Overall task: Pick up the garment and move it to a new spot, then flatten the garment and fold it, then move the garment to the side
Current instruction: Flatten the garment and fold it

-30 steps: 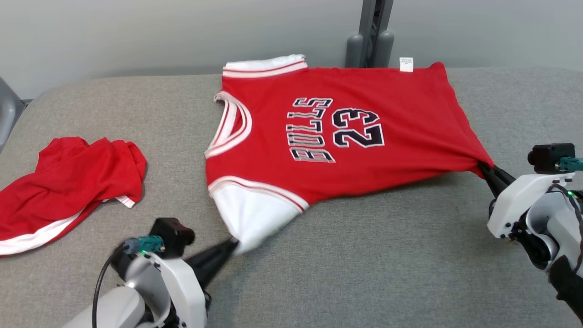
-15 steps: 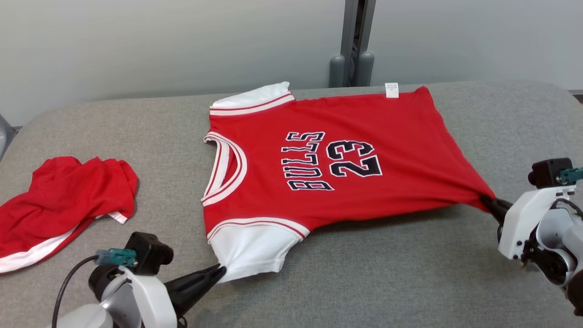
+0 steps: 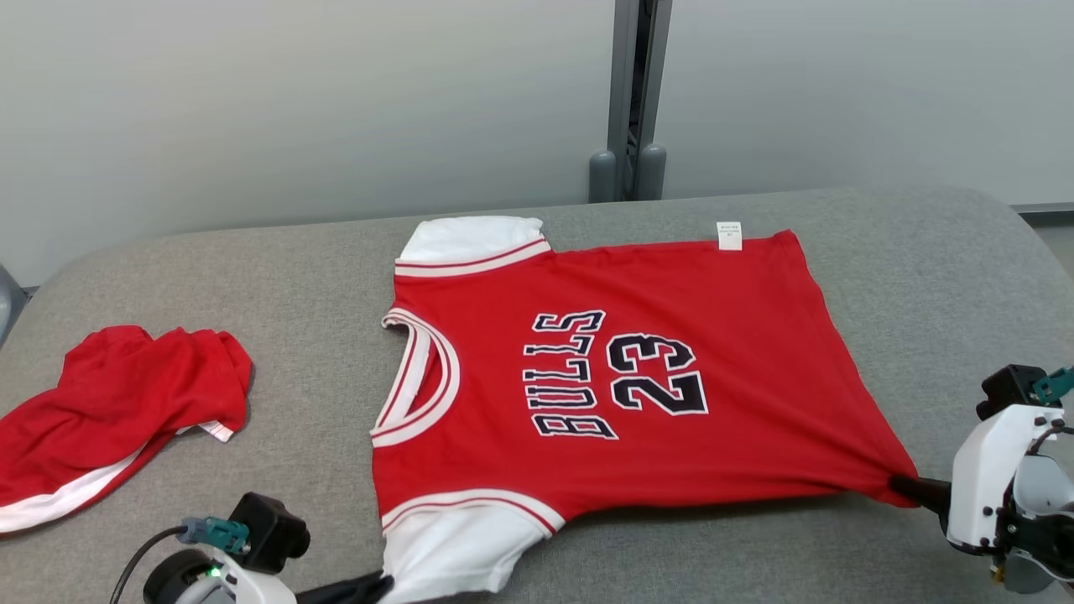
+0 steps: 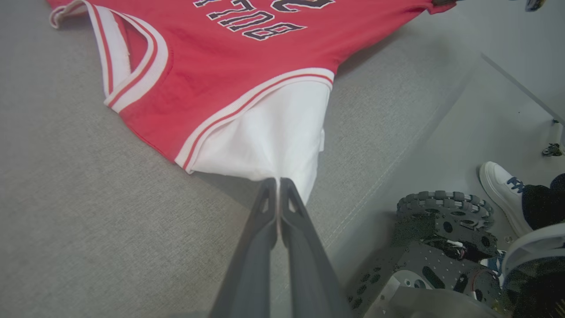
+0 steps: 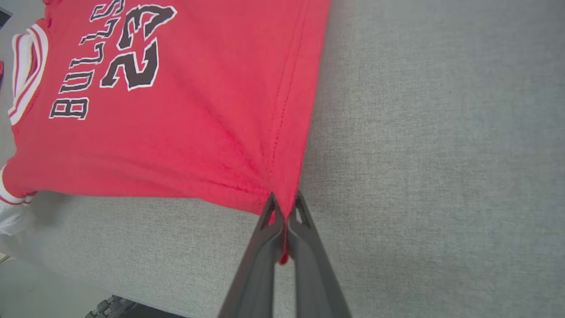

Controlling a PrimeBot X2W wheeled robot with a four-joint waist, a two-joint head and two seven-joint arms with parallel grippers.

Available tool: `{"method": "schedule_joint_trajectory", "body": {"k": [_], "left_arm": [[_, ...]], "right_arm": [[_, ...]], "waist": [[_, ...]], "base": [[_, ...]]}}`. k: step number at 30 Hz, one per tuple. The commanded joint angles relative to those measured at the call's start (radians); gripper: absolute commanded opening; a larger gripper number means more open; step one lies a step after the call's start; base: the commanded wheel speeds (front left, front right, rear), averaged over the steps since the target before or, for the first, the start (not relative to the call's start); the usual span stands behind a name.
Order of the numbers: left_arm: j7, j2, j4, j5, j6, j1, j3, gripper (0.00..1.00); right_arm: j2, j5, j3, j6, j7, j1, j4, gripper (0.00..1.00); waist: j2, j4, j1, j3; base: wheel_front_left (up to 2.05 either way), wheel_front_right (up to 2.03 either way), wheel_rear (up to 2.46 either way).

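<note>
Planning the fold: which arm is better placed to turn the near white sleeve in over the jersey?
Left, likely. The left fingers are shut on that sleeve; the right fingers clamp the red hem corner of the jersey, at its other end.

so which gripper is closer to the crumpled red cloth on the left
Left. The left gripper pinches the white sleeve of the jersey, just right of the crumpled red cloth; the right gripper holds its hem corner, the whole jersey away.

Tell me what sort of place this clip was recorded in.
Probably a robot lab or test room: a grey fabric-covered table before a bare pale wall with a metal post, and a wheeled base on smooth floor.
</note>
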Motion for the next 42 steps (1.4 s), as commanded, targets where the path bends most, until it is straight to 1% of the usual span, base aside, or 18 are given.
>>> {"method": "schedule_joint_trajectory", "body": {"k": [1, 5, 11, 12, 19, 26, 33, 38, 42], "left_arm": [[0.000, 0.008, -0.003, -0.008, 0.006, 0.016, -0.001, 0.00], [0.025, 0.027, -0.040, -0.059, 0.018, 0.043, 0.002, 0.00], [0.068, 0.066, -0.114, -0.093, 0.035, 0.071, -0.011, 0.00], [0.075, 0.078, -0.136, -0.103, 0.040, 0.086, -0.018, 0.00], [0.112, 0.122, -0.206, -0.135, 0.048, 0.117, -0.036, 0.00], [0.136, 0.148, -0.259, -0.154, 0.051, 0.134, -0.047, 0.00], [0.117, 0.143, -0.285, -0.183, 0.051, 0.131, -0.027, 0.00], [0.088, 0.142, -0.301, -0.218, 0.043, 0.116, 0.006, 0.00], [0.046, 0.138, -0.313, -0.253, 0.034, 0.103, 0.048, 0.00]], "right_arm": [[-0.012, 0.007, 0.000, -0.001, 0.008, 0.015, -0.003, 0.00], [-0.037, 0.038, -0.007, -0.001, 0.043, 0.041, -0.038, 0.00], [-0.076, 0.070, -0.009, -0.001, 0.083, 0.086, -0.083, 0.00], [-0.084, 0.091, -0.016, -0.001, 0.098, 0.104, -0.094, 0.00], [-0.144, 0.130, -0.025, -0.001, 0.128, 0.165, -0.170, 0.00], [-0.189, 0.151, -0.025, -0.001, 0.149, 0.211, -0.233, 0.00], [-0.198, 0.146, -0.045, -0.001, 0.109, 0.210, -0.262, 0.00], [-0.192, 0.150, -0.065, -0.001, 0.089, 0.193, -0.267, 0.00], [-0.179, 0.129, -0.082, -0.001, 0.052, 0.172, -0.256, 0.00]], "waist": [[-0.0001, -0.002, 0.0000, -0.004], [-0.0001, -0.005, 0.0000, -0.015], [-0.0001, -0.007, 0.0000, -0.028], [-0.0001, -0.010, 0.0000, -0.032], [-0.0001, -0.014, 0.0000, -0.040], [-0.0001, -0.017, 0.0000, -0.034], [-0.0001, -0.019, 0.0000, -0.025], [-0.0001, -0.019, 0.0000, -0.018], [-0.0001, -0.019, 0.0000, -0.008]], "base": [[0.00, 0.00, 0.00], [0.00, 0.00, 0.00], [0.00, 0.00, 0.00], [0.00, 0.00, 0.00], [0.00, 0.00, 0.00], [0.00, 0.00, 0.00], [0.00, 0.00, 0.00], [0.00, 0.00, 0.00], [0.00, 0.00, 0.00]]}}
